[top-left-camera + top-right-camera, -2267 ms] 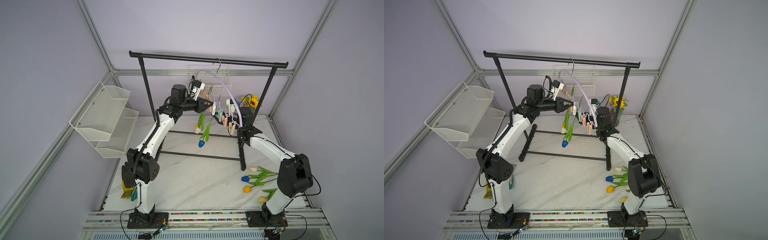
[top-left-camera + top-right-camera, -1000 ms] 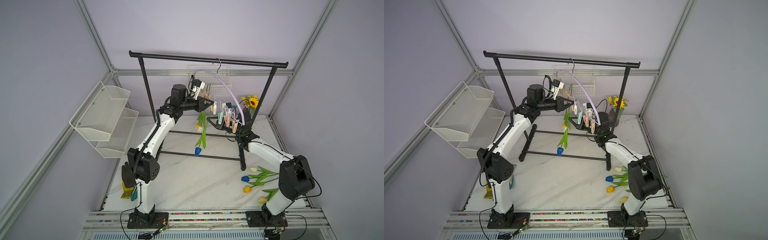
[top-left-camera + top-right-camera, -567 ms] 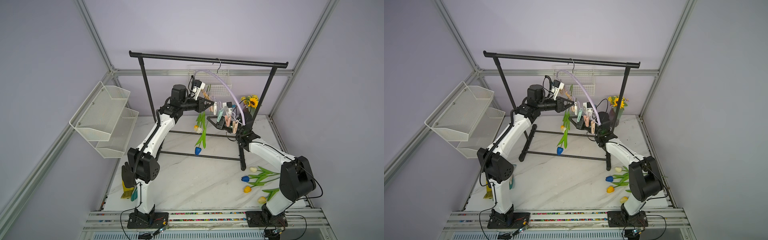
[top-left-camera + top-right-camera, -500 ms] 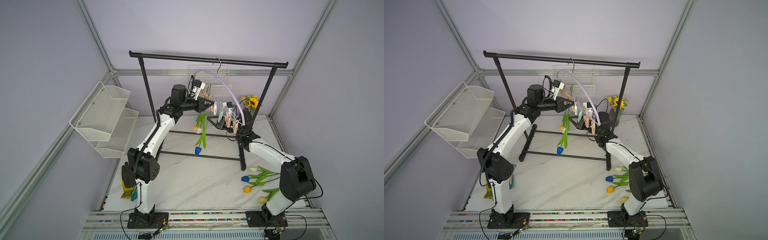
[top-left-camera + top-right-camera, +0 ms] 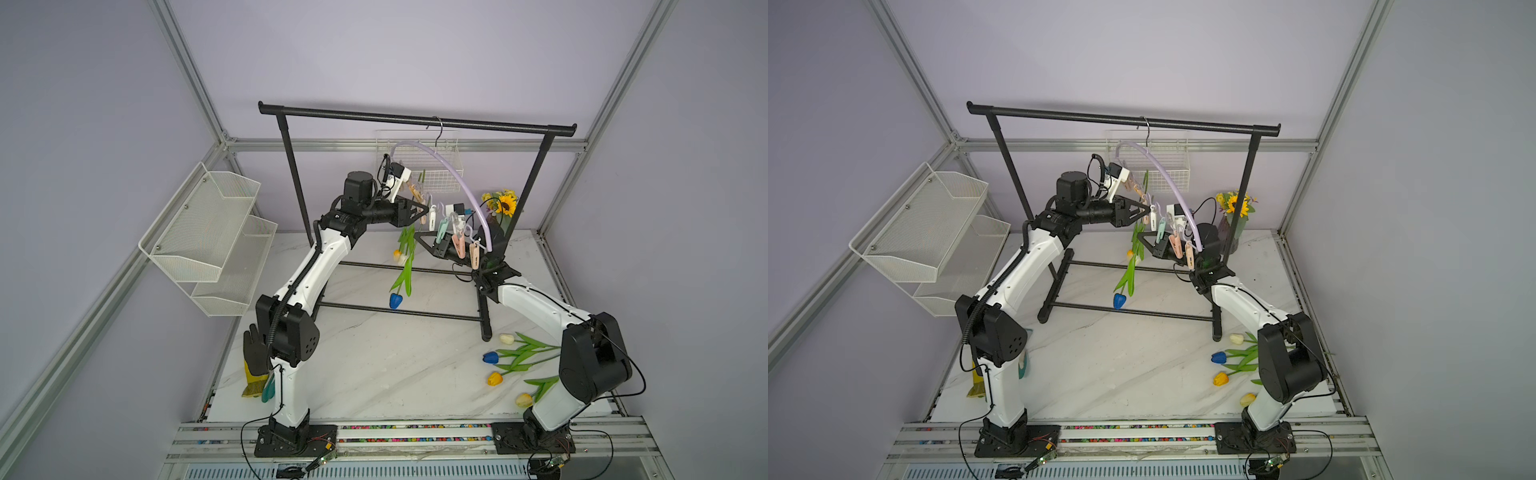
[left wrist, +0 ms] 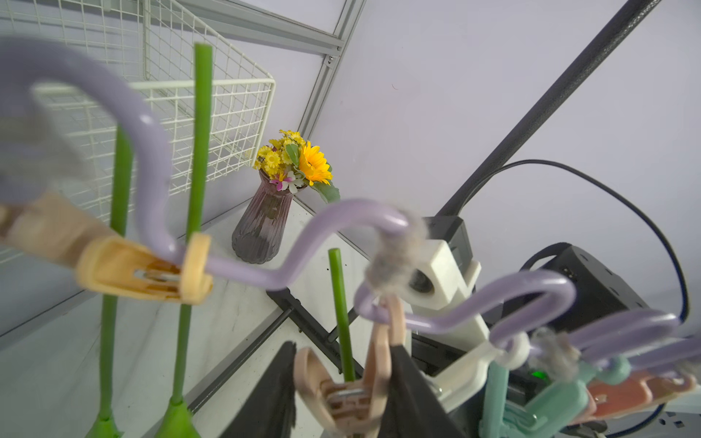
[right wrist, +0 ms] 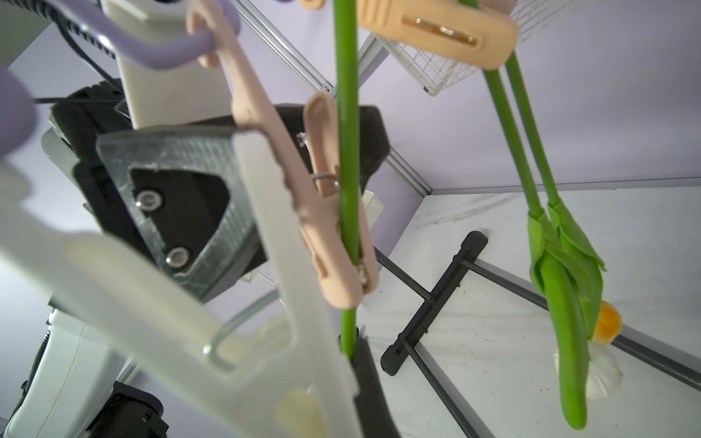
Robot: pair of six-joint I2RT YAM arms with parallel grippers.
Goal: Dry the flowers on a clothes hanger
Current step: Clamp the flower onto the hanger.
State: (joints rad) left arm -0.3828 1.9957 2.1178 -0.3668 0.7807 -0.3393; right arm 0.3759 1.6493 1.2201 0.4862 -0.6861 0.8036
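Note:
The lilac clothes hanger point(image 5: 453, 174) point(image 5: 1167, 174) point(image 6: 151, 129) hangs by its hook from the rack bar. Two flowers point(image 5: 400, 255) point(image 7: 569, 265) hang head down from a peach clothespin point(image 6: 140, 269) point(image 7: 436, 30). A blue tulip point(image 5: 395, 300) point(image 5: 1119, 300) hangs by its stem point(image 7: 347, 151) in a pink clothespin point(image 6: 341, 394) point(image 7: 330, 227), whose mouth is closed on it. My left gripper point(image 5: 426, 206) point(image 6: 341, 352) is open, its fingers either side of that pin's spread handles. My right gripper point(image 5: 417, 237) point(image 7: 351, 347) is shut on the stem just below the pin. Several tulips point(image 5: 519, 357) lie on the table.
The black garment rack point(image 5: 415, 118) stands mid-table, with foot bars point(image 7: 432, 295) on the marble. A sunflower bouquet in a purple vase point(image 5: 503, 203) point(image 6: 265, 223) sits at the back right. White wire baskets point(image 5: 208, 237) hang at the left, another point(image 6: 212, 125) on the back wall. A glove point(image 5: 254, 361) lies front left.
My left gripper's jaws have spread apart around the pink clothespin. Earlier, my right gripper moved in under the hanger with the blue tulip; over the last second it has hardly moved.

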